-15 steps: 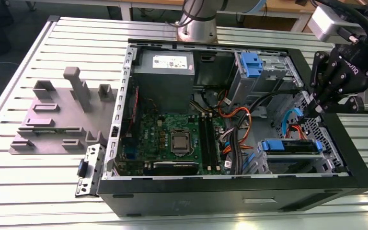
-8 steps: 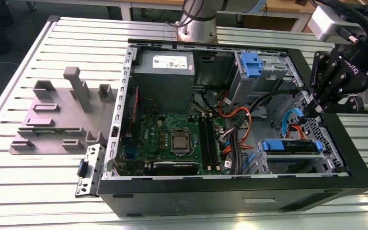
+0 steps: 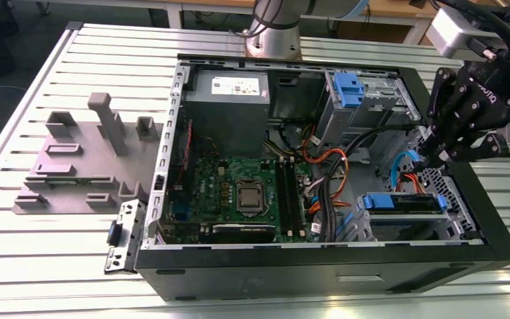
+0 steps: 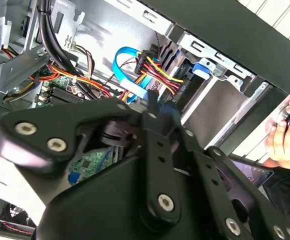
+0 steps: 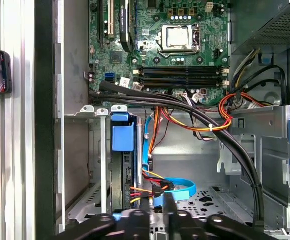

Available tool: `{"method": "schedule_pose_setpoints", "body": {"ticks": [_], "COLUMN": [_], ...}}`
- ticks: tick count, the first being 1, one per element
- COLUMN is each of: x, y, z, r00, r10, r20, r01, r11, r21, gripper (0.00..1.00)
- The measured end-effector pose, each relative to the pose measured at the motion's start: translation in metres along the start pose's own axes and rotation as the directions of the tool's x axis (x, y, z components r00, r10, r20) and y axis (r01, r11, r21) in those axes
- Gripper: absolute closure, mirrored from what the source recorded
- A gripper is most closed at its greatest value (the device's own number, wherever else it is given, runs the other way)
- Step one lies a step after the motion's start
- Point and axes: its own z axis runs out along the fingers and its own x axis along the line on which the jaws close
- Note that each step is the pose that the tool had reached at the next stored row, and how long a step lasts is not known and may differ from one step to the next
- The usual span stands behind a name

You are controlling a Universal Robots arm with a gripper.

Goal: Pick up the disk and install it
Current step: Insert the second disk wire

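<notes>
Disk (image 3: 403, 202) in bay (image 3: 368, 229), hand (image 3: 429, 158) just beside

A robotics lab is showing: a slotted aluminium bench (image 3: 104, 60) is carrying an opened computer case (image 3: 326, 266) (side panel off), the arm's base (image 3: 273, 36) and a grey jig (image 3: 87, 159).

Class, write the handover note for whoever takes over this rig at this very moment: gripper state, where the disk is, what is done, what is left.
Gripper: shut, not holding the disk, about level with the rim of the open computer case at the exterior view's right.
Disk: in its blue caddy, sitting in the drive bay just beside the gripper; red, yellow and blue cables run to its end in the first wrist view.
Done: the disk looks picked up and slotted into the bay.
Left: whether it is fully seated, and whether the gripper touches the cables, cannot be told.
</notes>
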Motion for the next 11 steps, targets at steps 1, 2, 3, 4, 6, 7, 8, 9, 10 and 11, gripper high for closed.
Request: {"method": "schedule_pose_setpoints", "body": {"ticks": [1,2,3,4,6,7,8,9,10,11], "x": [0.0000,0.0000,0.0000,0.0000,-0.0001,-0.0001,-0.0001,0.0000,0.0001,0.0003], "y": [0.0000,0.0000,0.0000,0.0000,0.0000,0.0000,0.0000,-0.0001,-0.0002,-0.0002], "z": [0.0001,0.0005,0.0010,0.0019,0.0044,0.0058,0.0072,0.0087,0.0103,0.0119], "r00": [1.0000,1.0000,1.0000,1.0000,1.0000,1.0000,1.0000,1.0000,1.0000,1.0000], "r10": [0.000,0.000,0.000,0.000,0.000,0.000,0.000,0.000,0.000,0.000], "r20": [-0.0001,0.0002,0.0003,0.0002,0.0002,0.0001,0.0001,0.0001,0.0001,0.0000], "r01": [0.000,0.000,0.000,0.000,0.000,0.000,0.000,0.000,0.000,0.000], "r11": [1.0000,1.0000,1.0000,1.0000,1.0000,1.0000,1.0000,1.0000,1.0000,1.0000], "r21": [0.0000,0.0000,0.0000,0.0000,-0.0007,-0.0011,-0.0013,-0.0015,-0.0017,-0.0018], "gripper": [0.77,0.71,0.64,0.64,0.64,0.64,0.64,0.64,0.64,0.64]}}
